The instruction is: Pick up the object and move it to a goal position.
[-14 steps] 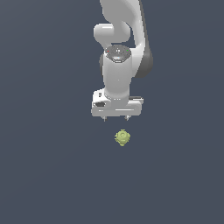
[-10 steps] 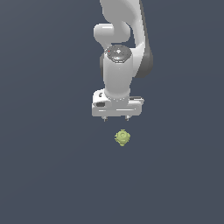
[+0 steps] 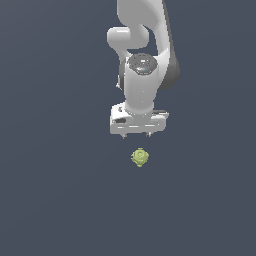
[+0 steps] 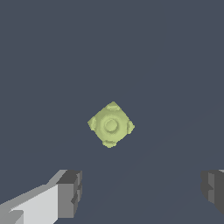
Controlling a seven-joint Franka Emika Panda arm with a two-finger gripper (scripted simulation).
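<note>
The object (image 3: 140, 157) is a small yellow-green bumpy lump lying on the dark grey floor, just below the gripper in the exterior view. It also shows in the wrist view (image 4: 111, 125), lying apart from the fingers. My white gripper (image 3: 136, 135) hangs above the object without touching it. Its jaws stand wide open and empty; one dark fingertip pad (image 4: 70, 194) shows on one side and the other (image 4: 213, 190) at the frame edge.
The floor (image 3: 55, 190) is a flat dark grey surface all around. The white arm (image 3: 142, 55) rises from the gripper toward the top of the exterior view.
The gripper has shifted slightly toward the exterior view's right and a little lower, nearer the object. The object has not moved.
</note>
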